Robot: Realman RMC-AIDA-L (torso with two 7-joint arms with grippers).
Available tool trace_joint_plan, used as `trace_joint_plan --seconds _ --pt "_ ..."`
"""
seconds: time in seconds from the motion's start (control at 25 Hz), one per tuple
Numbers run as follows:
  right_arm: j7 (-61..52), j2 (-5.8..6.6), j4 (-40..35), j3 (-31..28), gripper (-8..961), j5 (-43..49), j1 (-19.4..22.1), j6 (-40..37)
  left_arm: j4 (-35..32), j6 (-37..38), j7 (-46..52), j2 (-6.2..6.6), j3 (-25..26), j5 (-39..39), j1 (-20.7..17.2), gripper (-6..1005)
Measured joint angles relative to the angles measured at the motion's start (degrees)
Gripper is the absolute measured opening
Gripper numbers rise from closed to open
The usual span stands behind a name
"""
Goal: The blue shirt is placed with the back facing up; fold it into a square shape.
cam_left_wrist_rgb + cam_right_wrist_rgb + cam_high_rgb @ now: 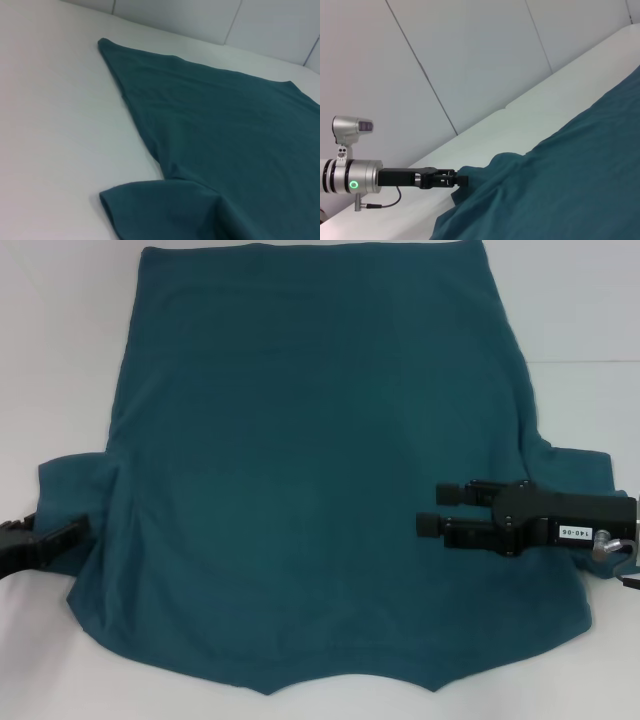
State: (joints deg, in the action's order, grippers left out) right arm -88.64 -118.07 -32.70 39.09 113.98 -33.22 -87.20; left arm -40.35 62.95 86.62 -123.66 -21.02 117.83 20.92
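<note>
Flat, blue shirt (310, 470) – left hand (60, 537) open at sleeve, right hand (432, 508) open above

A plain white table (60, 360) fills the scene. Behind it stands a pale panelled wall (470, 55) with thin dark seams.

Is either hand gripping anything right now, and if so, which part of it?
The left hand is at the left sleeve edge of the dark teal-blue soft T-shirt, open and not gripping it. The right hand is open above the shirt's right side, holding nothing.
</note>
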Motion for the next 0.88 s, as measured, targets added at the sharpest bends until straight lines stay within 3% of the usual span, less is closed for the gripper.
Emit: trace_joint_plan --seconds 0.12,0.32,0.64,0.88 --pt "0.0 -0.02 0.0 -0.1 775 0.0 0.0 -0.1 -0.1 0.0 0.1 0.00 -0.2 0.1 0.0 775" --pt "0.0 -0.12 0.0 -0.3 775 0.0 0.1 -0.4 -0.2 0.0 0.3 0.00 -0.1 0.1 0.1 551" --pt "0.0 -0.36 0.1 -0.5 776 0.0 0.2 -0.3 -0.6 -0.6 0.4 0.26 -0.3 0.4 0.5 334" --pt "-0.3 -0.75 0.1 -0.5 775 -0.1 0.0 -0.2 -1.4 -3.0 0.4 0.40 -0.3 0.8 1.0 74"
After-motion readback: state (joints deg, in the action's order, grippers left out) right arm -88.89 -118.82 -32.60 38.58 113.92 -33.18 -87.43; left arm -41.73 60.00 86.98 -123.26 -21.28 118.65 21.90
